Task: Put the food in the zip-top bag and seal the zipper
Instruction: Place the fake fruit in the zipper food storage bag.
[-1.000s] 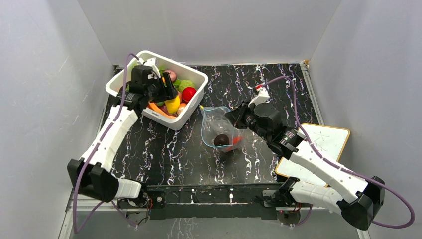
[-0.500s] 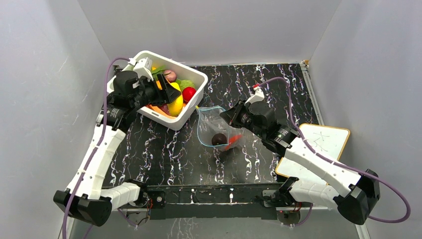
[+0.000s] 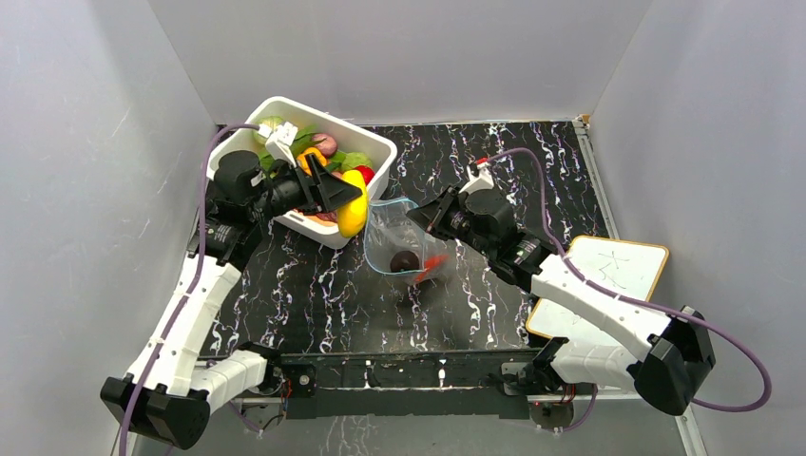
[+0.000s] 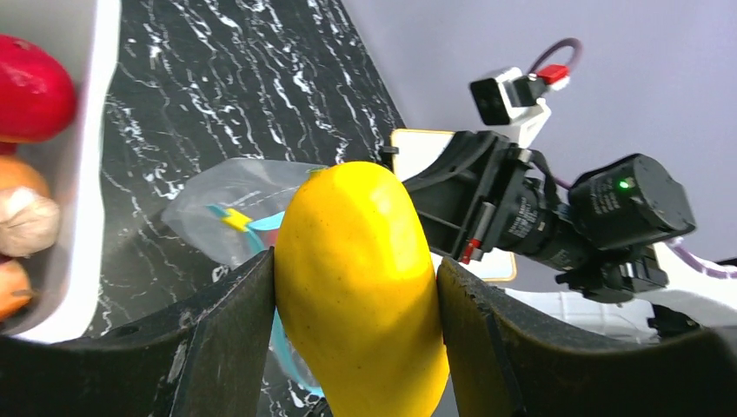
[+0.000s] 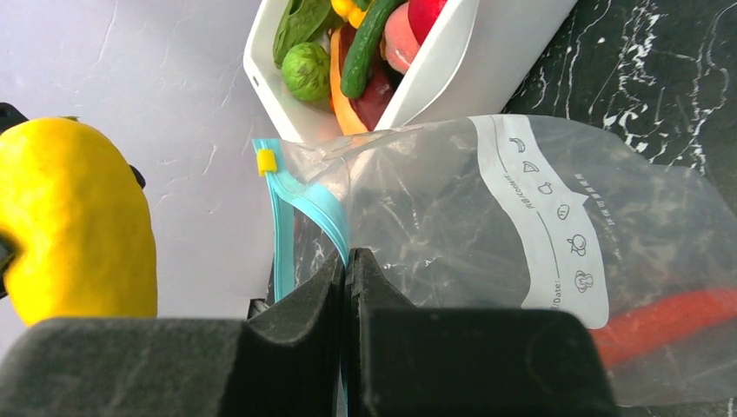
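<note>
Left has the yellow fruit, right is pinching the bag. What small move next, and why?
Probably ease the left end effector rightward and down, toward the mouth of the bag. It grips the yellow fruit by the tub rim, short of the bag. The right end effector is shut on the bag at the zipper, lifting the mouth toward the fruit.

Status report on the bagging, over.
Left claw gripping yellow fruit, near bag mouth. Right claw pinching bag rim. Dark piece, chili inside. Nothing in the way.
</note>
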`<act>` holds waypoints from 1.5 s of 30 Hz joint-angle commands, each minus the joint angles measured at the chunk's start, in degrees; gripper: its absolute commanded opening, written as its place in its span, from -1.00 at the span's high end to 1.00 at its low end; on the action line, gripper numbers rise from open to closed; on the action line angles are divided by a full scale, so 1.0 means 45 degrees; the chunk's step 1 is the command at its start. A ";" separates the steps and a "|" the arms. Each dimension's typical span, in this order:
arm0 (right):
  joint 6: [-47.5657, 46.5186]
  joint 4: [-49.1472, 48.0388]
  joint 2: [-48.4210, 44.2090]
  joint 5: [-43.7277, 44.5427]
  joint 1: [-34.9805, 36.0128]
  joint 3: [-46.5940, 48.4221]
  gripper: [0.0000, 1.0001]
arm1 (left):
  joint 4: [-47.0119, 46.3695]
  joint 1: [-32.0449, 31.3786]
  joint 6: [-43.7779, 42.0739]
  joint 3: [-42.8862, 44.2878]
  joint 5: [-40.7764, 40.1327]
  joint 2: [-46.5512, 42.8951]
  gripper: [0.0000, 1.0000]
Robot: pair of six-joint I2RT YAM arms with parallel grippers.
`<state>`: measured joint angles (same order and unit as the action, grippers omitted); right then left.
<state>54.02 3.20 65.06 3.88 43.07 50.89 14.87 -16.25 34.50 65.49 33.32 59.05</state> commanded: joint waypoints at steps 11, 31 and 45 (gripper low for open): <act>0.1064 -0.1600 -0.0180 -0.0629 0.0056 0.0501 1.00 | -0.4421 -0.0278 0.3322 -0.1839 0.1937 -0.0155 0.43; 0.1351 -0.2039 -0.0199 -0.0688 0.0058 0.0840 1.00 | -0.2672 -0.1101 0.1817 -0.1979 0.0371 0.1270 0.37; 0.1283 -0.2355 0.0169 -0.0231 0.0053 0.0659 1.00 | -0.2612 -0.1991 0.2237 -0.2012 0.0762 0.1597 0.29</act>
<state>60.07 -2.72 65.67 0.71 43.09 51.70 3.53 -23.46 43.77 55.68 34.74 68.49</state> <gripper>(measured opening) 0.009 0.607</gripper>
